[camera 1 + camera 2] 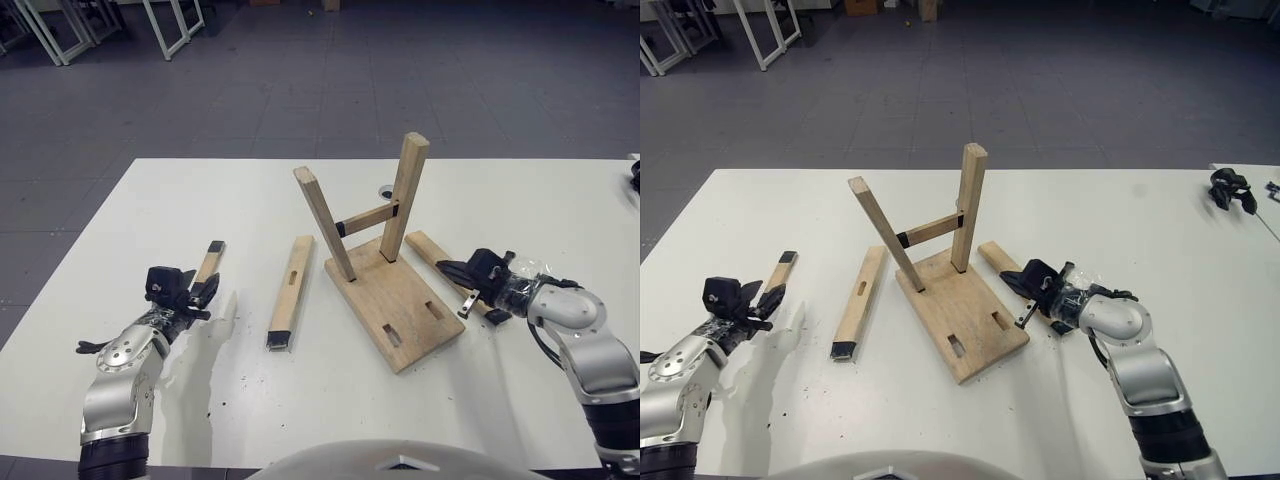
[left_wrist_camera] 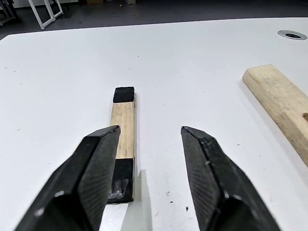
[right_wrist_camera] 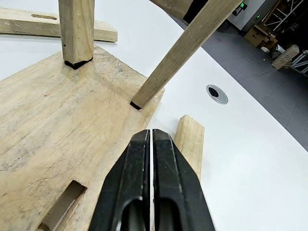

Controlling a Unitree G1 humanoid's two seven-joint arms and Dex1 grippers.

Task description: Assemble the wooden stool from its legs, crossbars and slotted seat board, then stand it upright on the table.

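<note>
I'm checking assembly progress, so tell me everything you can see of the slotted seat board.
The seat board is a pale bare-wood rectangle lying flat and askew on the white table. Two legs stand in the slots at its far end, the left one leaning, joined by a crossbar. Two slots at its near end are empty. A loose leg lies beside its right edge, and the shut right gripper sits by that edge; whether it touches is unclear.
</note>
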